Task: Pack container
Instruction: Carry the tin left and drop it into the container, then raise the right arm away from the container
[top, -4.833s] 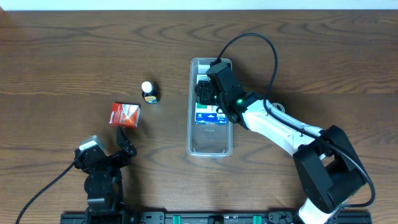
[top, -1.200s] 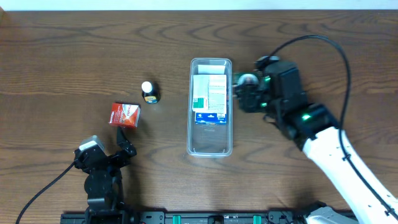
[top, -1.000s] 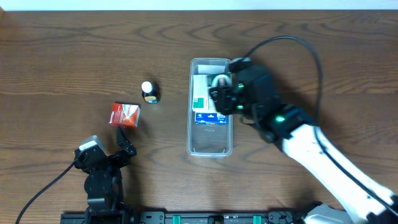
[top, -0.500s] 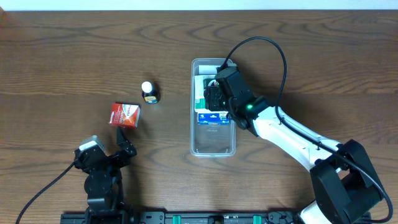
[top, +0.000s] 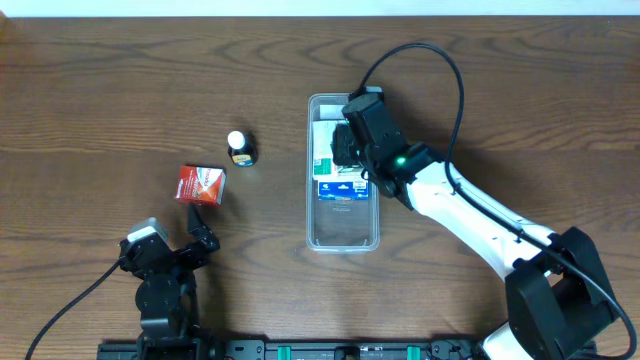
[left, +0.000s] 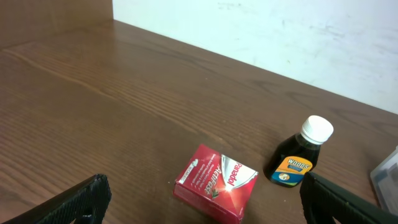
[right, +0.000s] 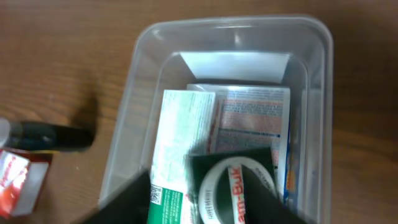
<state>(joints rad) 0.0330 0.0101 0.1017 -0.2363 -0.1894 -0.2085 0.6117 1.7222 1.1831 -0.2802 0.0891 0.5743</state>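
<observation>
The clear container (top: 343, 225) lies lengthwise at the table's middle and also shows in the right wrist view (right: 236, 25). Flat boxes lie inside: a green-and-white one (right: 183, 137), a white printed one (right: 249, 118) and a blue one (top: 340, 188). A black pack with a round white label (right: 227, 180) rests on them. My right gripper (top: 345, 145) hovers over the container's far half. Its fingers (right: 198, 177) are apart, with a gap beside the pack. My left gripper (top: 200, 235) is open and empty at the front left (left: 205, 186).
A red Panadol box (top: 201, 184) (left: 216, 183) and a small dark bottle with a white cap (top: 240, 148) (left: 301, 155) stand left of the container. The right arm's black cable loops over the table's far right.
My right gripper carried the black pack in from the right and lowered it into the container. The container slid slightly right. The left arm, red box and bottle did not move.
</observation>
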